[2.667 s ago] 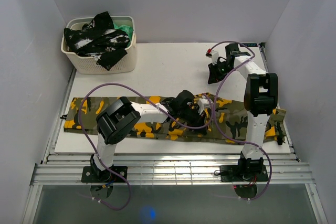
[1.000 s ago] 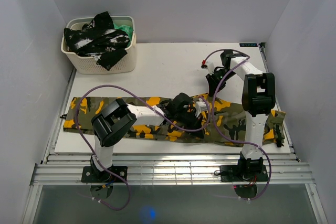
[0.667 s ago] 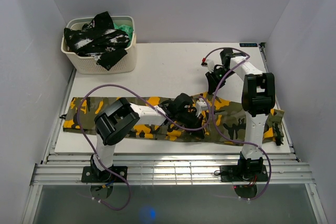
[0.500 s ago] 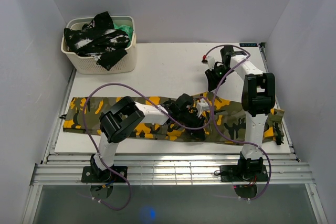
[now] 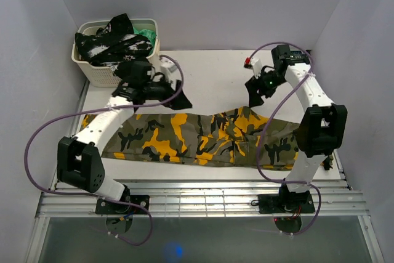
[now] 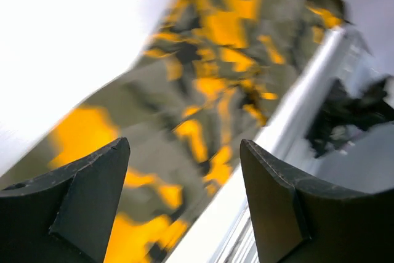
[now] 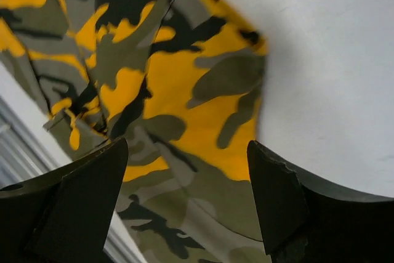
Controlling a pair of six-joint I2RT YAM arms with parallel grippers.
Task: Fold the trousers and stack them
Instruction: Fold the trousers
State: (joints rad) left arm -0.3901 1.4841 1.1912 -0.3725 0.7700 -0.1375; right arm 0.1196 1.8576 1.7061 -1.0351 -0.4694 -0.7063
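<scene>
Green, black and orange cloth makes up the trousers (image 5: pixel 203 137). They lie in a long strip across the near side of the white table (image 5: pixel 209 72), close to its front edge. The strip is mostly flat. It is a bit bumpy and wrinkled in the middle, and its far edge is wavy. I cannot tell how many layers are lying on top of each other.

The left gripper (image 5: pixel 175 98) hangs over the far edge of the strip, toward its left part. Its two fingers are spread wide and nothing is between them. The right gripper (image 5: pixel 252 95) hangs over the far edge toward the right part. It is spread wide too, and it holds nothing. Both wrist cameras look down between the fingers at cloth lying loose below.

I think the next job is to grab the cloth for another fold. To do it well, each gripper should go down onto an edge and pinch all the layers there, not just the top one. Both should lift together at the same height, so the cloth does not twist. Then they should lay it down with the edges lined up.

The basket (image 5: pixel 92 69) at the far left corner holds other clothes and should be left alone.
</scene>
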